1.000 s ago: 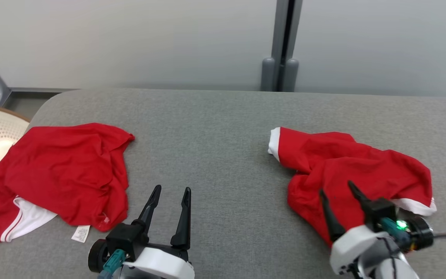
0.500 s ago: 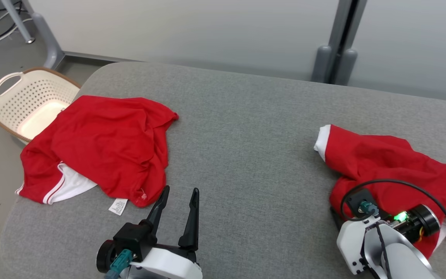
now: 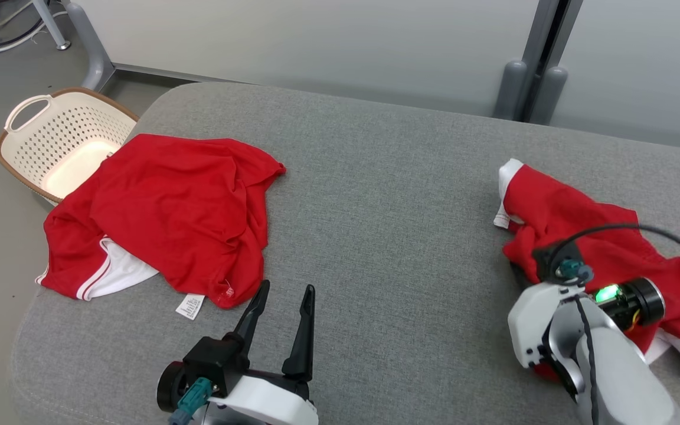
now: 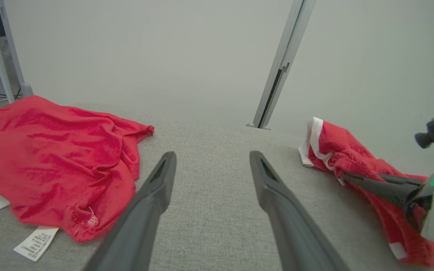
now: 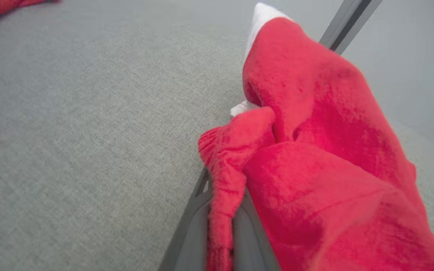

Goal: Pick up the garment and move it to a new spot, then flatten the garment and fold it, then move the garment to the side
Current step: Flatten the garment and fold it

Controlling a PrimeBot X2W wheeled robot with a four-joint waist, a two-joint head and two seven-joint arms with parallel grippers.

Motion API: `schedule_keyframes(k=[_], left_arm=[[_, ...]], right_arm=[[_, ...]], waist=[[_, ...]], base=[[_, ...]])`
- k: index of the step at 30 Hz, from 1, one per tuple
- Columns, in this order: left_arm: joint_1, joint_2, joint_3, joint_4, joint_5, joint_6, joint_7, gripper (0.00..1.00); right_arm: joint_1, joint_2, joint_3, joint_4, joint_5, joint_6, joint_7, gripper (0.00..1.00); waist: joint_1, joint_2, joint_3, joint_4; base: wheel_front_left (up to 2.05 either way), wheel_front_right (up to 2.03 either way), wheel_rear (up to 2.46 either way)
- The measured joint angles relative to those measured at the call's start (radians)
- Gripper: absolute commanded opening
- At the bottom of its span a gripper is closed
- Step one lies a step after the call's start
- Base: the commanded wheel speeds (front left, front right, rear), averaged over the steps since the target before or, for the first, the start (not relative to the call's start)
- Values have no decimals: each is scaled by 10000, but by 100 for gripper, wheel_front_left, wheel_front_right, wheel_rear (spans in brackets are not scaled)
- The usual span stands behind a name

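A crumpled red garment (image 3: 558, 206) with white trim lies at the right of the grey table (image 3: 375, 206). In the right wrist view my right gripper (image 5: 220, 195) is shut on a bunched fold of the garment (image 5: 315, 131), red cloth pinched between its fingers. From the head view the white right wrist (image 3: 552, 319) hangs over the garment's near edge and hides the fingers. The left wrist view shows the right gripper's dark fingers (image 4: 367, 184) pressed together in the cloth (image 4: 337, 150). My left gripper (image 3: 287, 289) stands open over bare table at the front, holding nothing.
A second red garment (image 3: 175, 206) with white trim and a label lies spread at the table's left, close to the left gripper (image 4: 212, 156). A cream perforated basket (image 3: 80, 127) stands on the floor past the left edge. A grey post (image 3: 529, 88) rises behind the table.
The head camera has turned, shifting the whole picture. My right gripper dropped onto the right garment's near edge and closed on a fold, bunching the cloth. The left gripper stayed open.
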Motion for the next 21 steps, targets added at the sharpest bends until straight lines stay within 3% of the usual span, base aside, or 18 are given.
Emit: schedule_keyframes(k=[9, 13, 14, 15, 21], left_arm=[[-142, 2, -267, 42, 0, -35, 0, 100], [-244, -2, -380, 29, -31, -27, 0, 100], [-249, -2, -405, 29, -46, -21, 0, 100], [-253, 0, -424, 29, -65, -6, 0, 100], [-261, -2, -374, 35, -98, 88, 0, 100]], right_arm=[[-1478, 608, -1070, 604, 963, -2, -330, 0], [-2105, 623, -1810, 1191, 422, -2, -817, 0], [-2210, 625, -2008, 1423, 278, -2, -859, 41], [-2267, 625, -2217, 1672, 107, 0, -953, 100], [-2609, 604, -2951, 2673, -786, 0, -1488, 100]], waist=[[0, 0, 71, 252], [0, 0, 229, 466], [0, 0, 264, 524], [1, 0, 293, 574], [0, 0, 307, 583]], base=[[0, 0, 0], [0, 0, 0], [0, 0, 0], [0, 0, 0], [0, 0, 0]])
